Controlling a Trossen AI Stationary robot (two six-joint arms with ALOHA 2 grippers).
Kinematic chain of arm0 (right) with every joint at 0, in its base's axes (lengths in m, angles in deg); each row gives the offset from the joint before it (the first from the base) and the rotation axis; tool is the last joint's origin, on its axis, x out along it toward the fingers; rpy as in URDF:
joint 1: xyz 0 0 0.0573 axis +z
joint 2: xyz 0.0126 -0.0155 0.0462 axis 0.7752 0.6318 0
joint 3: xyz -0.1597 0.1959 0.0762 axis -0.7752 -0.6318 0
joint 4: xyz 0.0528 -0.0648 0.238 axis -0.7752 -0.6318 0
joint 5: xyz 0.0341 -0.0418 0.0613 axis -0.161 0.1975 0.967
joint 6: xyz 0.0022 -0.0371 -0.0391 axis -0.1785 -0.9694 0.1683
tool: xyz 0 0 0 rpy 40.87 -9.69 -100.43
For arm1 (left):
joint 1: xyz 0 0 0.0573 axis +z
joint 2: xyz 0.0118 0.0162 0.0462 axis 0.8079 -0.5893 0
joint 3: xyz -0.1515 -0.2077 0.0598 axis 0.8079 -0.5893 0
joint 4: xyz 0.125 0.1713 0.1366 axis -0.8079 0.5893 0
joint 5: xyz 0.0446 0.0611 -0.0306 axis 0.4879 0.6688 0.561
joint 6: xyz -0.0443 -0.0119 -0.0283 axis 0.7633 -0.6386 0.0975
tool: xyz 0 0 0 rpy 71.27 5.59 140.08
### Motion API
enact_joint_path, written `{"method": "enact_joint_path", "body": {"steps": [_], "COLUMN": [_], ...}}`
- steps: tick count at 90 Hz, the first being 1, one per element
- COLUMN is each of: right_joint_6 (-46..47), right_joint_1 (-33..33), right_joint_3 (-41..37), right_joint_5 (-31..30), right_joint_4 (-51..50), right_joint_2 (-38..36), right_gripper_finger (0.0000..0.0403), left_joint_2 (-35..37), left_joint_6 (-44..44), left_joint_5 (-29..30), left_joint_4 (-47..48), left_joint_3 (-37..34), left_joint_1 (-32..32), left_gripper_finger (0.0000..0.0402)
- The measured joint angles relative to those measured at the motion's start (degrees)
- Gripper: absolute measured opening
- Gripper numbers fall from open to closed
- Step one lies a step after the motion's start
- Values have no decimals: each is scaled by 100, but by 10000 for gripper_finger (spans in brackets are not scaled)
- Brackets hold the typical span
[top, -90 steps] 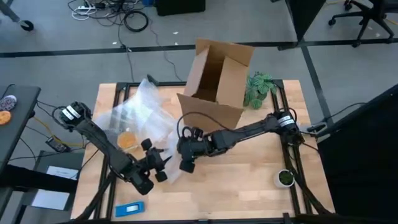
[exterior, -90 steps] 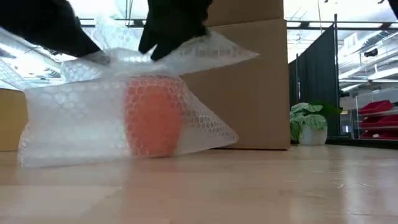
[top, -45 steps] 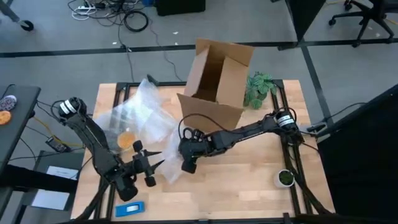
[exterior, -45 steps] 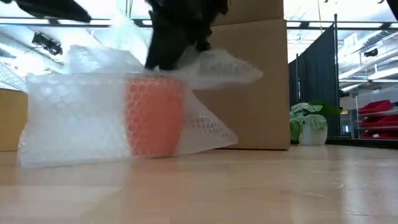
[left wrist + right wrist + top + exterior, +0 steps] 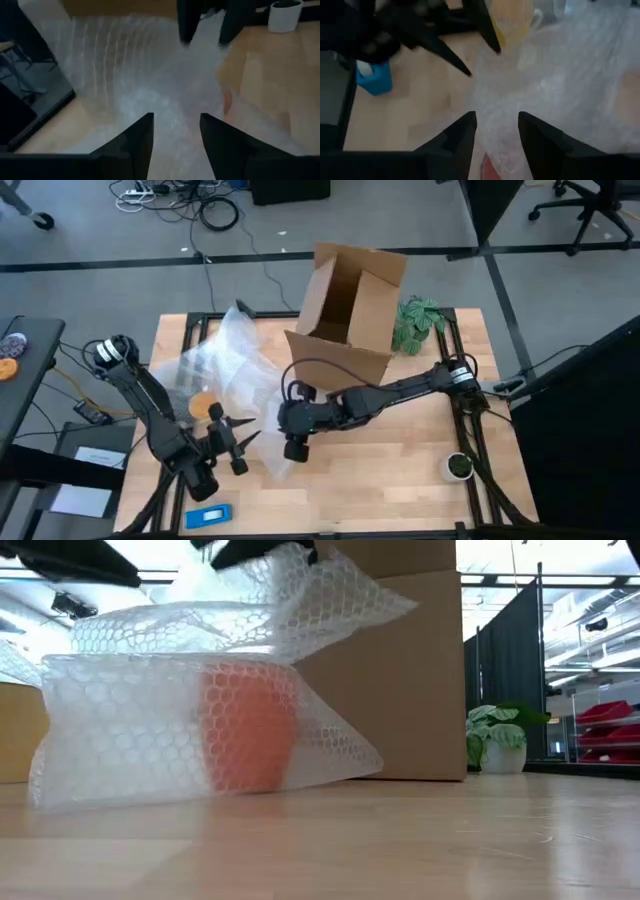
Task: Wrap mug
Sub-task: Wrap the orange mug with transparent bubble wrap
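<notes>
Right hand open above bubble wrap [image 5: 300, 600]; left hand [image 5: 232, 442] wide; low view shows mug [image 5: 248, 730].

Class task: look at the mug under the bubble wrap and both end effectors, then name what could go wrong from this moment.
1. The bubble wrap lies only loosely over the mug; its raised flap may spring back open.
2. The right end effector, if it pulls the sheet, could tip or drag the mug.
3. The open left end effector hovers close by and may collide with the right one.

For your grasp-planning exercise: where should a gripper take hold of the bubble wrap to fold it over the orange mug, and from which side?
Grip the bubble wrap by its raised loose flap above the mug, coming from above: that thin edge stands free, probably fitting between two fingers.
</notes>
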Motion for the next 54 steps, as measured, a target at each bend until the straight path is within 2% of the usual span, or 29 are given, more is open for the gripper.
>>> {"method": "enact_joint_path", "body": {"steps": [25,54], "right_joint_6": [-414,315], "right_joint_1": [16,124], "right_joint_3": [550,-255], "right_joint_5": [-28,-66], "right_joint_4": [-38,144], "right_joint_2": [-101,-59], "right_gripper_finger": [130,99], "left_joint_2": [-2,-4], "left_joint_6": [446,435], "left_joint_5": [-37,24], "left_joint_4": [-93,-166], "left_joint_3": [-200,-222], "left_joint_1": [4,5], "left_gripper_finger": [145,145]}}
